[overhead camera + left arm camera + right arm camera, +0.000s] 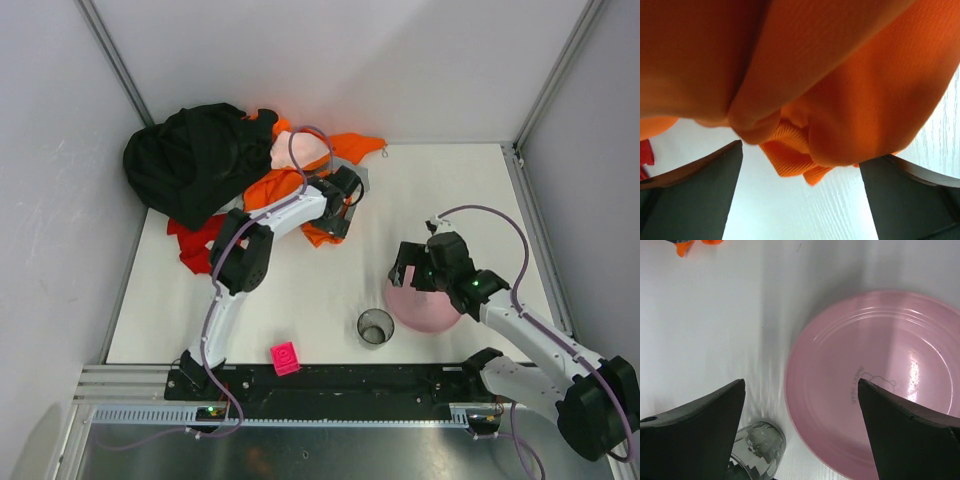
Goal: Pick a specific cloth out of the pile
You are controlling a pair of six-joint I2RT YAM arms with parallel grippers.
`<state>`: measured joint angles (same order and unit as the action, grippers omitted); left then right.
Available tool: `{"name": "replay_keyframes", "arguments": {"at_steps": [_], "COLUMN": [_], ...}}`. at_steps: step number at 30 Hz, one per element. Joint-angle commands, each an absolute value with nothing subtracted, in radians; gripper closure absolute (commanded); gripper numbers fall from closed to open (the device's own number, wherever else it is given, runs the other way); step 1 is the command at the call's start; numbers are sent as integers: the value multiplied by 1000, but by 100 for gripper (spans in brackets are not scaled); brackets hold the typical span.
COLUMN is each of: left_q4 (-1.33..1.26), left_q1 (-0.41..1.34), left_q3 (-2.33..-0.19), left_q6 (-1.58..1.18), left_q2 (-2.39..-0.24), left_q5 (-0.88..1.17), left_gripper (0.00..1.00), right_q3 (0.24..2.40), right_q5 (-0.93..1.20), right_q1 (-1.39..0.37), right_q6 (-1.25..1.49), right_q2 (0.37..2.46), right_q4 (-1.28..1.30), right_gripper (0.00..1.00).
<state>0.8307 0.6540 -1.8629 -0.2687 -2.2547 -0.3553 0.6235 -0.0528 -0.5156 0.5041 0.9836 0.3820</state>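
The pile (250, 170) lies at the back left: a big black garment (185, 160), orange garments (285, 188), a pale pink piece (297, 150) and a grey one (358, 180). The red cloth (195, 242) pokes out at the pile's near-left side, partly under the black garment; a sliver of this cloth (645, 155) shows at the left wrist view's edge. My left gripper (343, 203) is open at the pile's right edge, with orange fabric (830, 90) hanging just ahead of its fingers (695, 195). My right gripper (416, 270) is open and holds nothing.
A pink plate (428, 308) lies under the right gripper, with a clear glass (376, 327) to its left. The plate (870, 380) and glass (757, 445) fill the right wrist view. A pink cube (285, 357) sits near the front edge. White walls enclose the table.
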Motion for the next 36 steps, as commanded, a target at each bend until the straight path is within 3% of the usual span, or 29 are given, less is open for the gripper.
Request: {"name": "replay_keyframes", "arguments": {"at_steps": [1, 4, 6, 14, 16, 27, 36], "left_q4": [820, 818, 814, 790, 790, 788, 784], "left_q1": [651, 649, 638, 547, 521, 308, 239], "left_q3": [-1966, -1995, -2011, -2112, -2159, -2408, -2471], "left_q6": [-256, -255, -257, -255, -239, -259, -277], "left_q2": [-2305, -2351, -2378, -2428, -2419, -2198, -2215], "left_q5": [-359, -344, -328, -196, -166, -169, -314], "left_gripper": [0, 2, 9, 83, 95, 99, 98], "right_q3": [611, 605, 602, 592, 592, 592, 592], "right_q5": [-15, -13, -12, 3, 20, 54, 75], "right_q1": [-486, -475, -473, -471, -471, -475, -483], "right_q6": [494, 487, 483, 482, 482, 494, 504], "right_q2": [961, 973, 982, 1009, 1021, 1082, 1115], "right_q4": [342, 337, 334, 313, 302, 248, 207], "right_gripper": [1, 1, 1, 1, 1, 1, 1]}}
